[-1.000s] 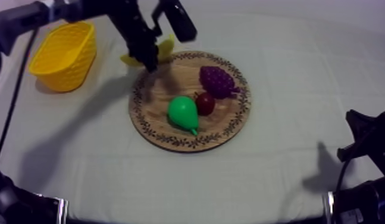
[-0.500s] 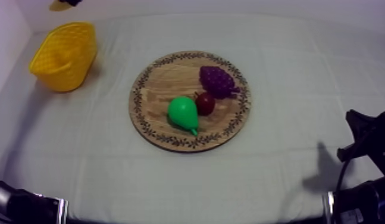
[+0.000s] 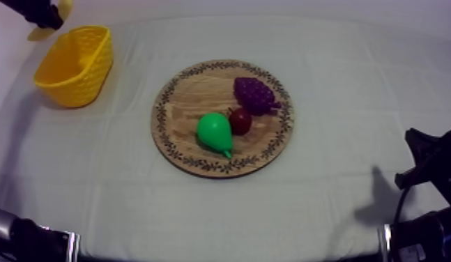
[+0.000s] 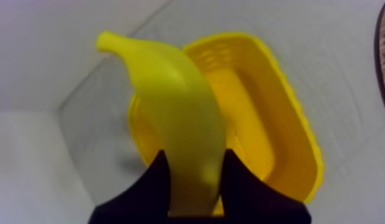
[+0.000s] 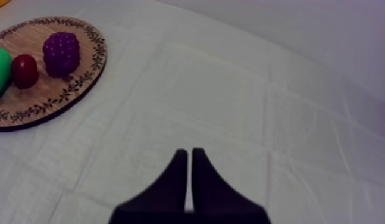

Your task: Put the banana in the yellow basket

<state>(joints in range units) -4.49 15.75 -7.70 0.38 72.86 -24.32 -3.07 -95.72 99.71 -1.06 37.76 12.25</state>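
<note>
One smooth curved banana (image 4: 171, 101) in left end effector (image 4: 194, 159), near yellow basket (image 4: 278, 113).

Bare cloth (image 3: 130, 132) lies between basket (image 3: 80, 85) and board (image 3: 180, 120).

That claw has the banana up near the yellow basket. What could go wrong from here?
1. In the top view the left claw and banana look to be past the far corner of the yellow basket, not over its opening; letting go now might drop the banana on the cloth.
2. The claw pinches the banana near its middle, but it could still swivel or slip.
3. The long banana might catch the rim.
</note>
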